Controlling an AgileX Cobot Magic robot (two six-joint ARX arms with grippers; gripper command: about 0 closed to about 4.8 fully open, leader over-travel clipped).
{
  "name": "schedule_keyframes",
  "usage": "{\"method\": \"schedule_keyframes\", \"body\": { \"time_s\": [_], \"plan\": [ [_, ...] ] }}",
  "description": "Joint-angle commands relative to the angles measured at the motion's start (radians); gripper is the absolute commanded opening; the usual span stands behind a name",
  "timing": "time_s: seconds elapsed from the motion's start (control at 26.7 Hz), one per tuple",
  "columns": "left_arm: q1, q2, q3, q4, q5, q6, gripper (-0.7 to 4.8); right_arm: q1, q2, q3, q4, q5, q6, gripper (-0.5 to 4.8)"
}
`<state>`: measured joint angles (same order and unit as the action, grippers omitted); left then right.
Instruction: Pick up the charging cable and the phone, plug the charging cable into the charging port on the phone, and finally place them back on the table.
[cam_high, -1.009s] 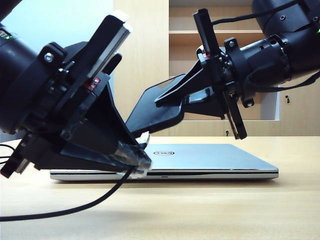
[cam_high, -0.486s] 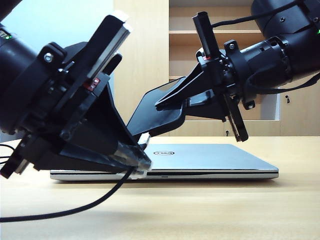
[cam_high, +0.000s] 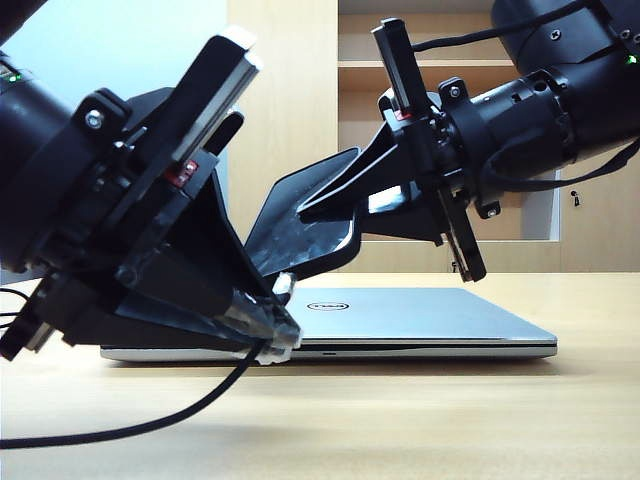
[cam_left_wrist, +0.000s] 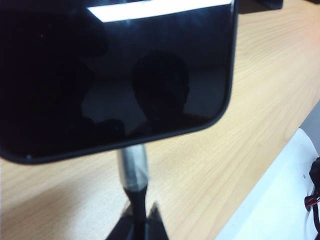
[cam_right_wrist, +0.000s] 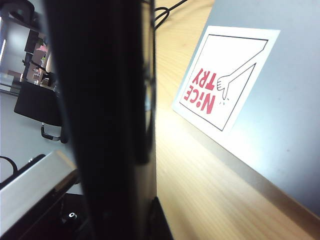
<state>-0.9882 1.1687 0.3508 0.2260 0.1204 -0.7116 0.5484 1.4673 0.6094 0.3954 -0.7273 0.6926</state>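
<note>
Left gripper (cam_left_wrist: 140, 227): clamped on the charging cable (cam_high: 150, 420) just behind its metal plug (cam_left_wrist: 133, 167), low in front of the closed laptop (cam_high: 420, 315) in the exterior view. Right gripper (cam_high: 315, 205): closed on the phone (cam_left_wrist: 115, 75), held tilted in the air above the laptop, lower short edge toward the plug.

Plug tip: meeting the phone's short edge in the left wrist view; charging port itself not visible, seating not confirmed. Rest of the cable trailing loose across the table (cam_high: 400, 420).

Step in hand, judged: insertion.

Recommended:
- Keep plug axis in line with the phone's long axis; no sideways load on the thin connector.
- Advance slowly and straight.
- Hold both grips firm until seated.
- Watch cable slack against snagging on the laptop edge.
- Lower both together only once joined.
</note>
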Motion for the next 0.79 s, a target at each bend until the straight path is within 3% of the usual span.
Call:
{"method": "schedule_keyframes", "body": {
  "time_s": [0.04, 0.22, 0.34, 0.41, 0.79],
  "plan": [
    [0.0, -0.003, 0.004, 0.023, -0.002, 0.0, -0.07, 0.0, -0.006, 0.005, -0.032, -0.015, -0.044, -0.06],
    [0.0, -0.003, 0.004, 0.022, -0.002, 0.0, 0.17, 0.0, -0.007, 0.006, -0.022, -0.013, -0.044, -0.06],
    [0.0, -0.003, 0.004, 0.022, -0.002, 0.0, 1.42, 0.0, -0.008, 0.006, -0.023, -0.011, -0.043, -0.06],
    [0.0, -0.003, 0.004, 0.022, -0.002, 0.001, 1.82, 0.0, -0.008, 0.006, -0.023, -0.011, -0.043, -0.06],
    [0.002, -0.021, 0.034, 0.021, -0.002, 0.008, 1.72, -0.08, -0.049, 0.006, -0.036, -0.007, -0.042, -0.06]
  ]
}}
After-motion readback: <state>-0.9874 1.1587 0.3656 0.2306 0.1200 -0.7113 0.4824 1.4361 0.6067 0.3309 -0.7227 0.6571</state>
